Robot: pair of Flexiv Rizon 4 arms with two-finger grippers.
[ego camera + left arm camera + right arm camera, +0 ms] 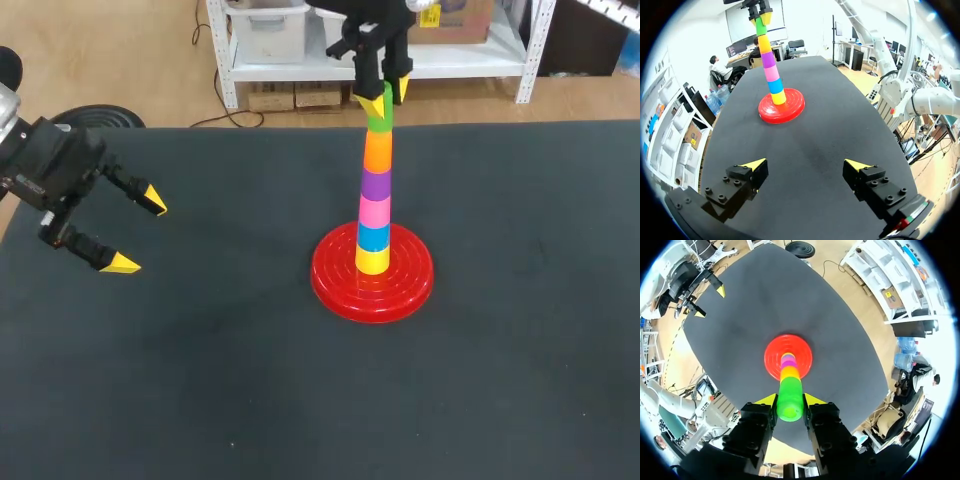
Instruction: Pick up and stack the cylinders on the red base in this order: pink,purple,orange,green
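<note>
The green cylinder [790, 400] is pinched between the fingers of the right hand [386, 96], at the top of the stack. Its long axis is upright, in line with the orange cylinder [377, 150] on which it appears seated. The purple cylinder [376, 184] and pink cylinder [374, 211] follow below, then a blue piece [373, 237] and a yellow piece [372, 261], down to the red base [335, 285] on the desk [500, 350]. Release and a straight upward retreat seem called for, since the tall column could be tipped sideways. The left hand [138, 233] is held spread, well apart at the desk's left side.

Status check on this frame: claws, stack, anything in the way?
Left claw open, off to the side. Right claw shut on green plastic cylinder, topmost on the coloured stack over round red base. Nothing blocking.
</note>
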